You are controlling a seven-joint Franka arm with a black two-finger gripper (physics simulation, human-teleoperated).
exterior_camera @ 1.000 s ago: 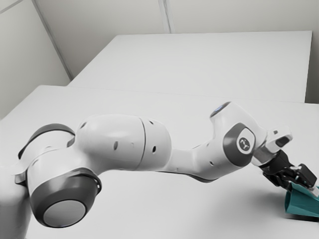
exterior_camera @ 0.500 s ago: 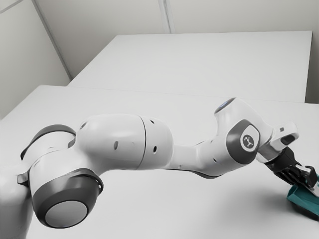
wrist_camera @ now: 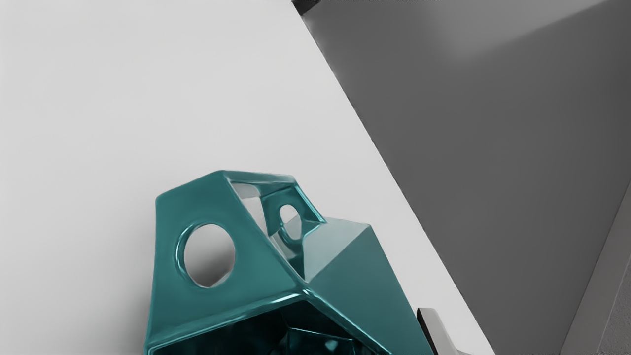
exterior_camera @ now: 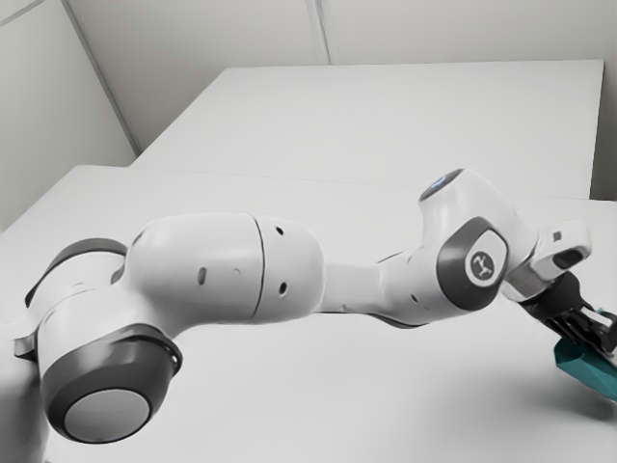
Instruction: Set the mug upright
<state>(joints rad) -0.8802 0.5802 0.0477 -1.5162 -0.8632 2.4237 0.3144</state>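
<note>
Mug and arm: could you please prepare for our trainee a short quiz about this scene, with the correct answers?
1. True or false: in the exterior view, the pincer slants down toward the view's right.
2. Choose one. The colour of the mug is:
a) red
b) yellow
c) teal
3. Fill in the missing word: in the exterior view, the mug is cut off by the view's ____ edge.
Key: 1 true; 2 c; 3 right
</note>
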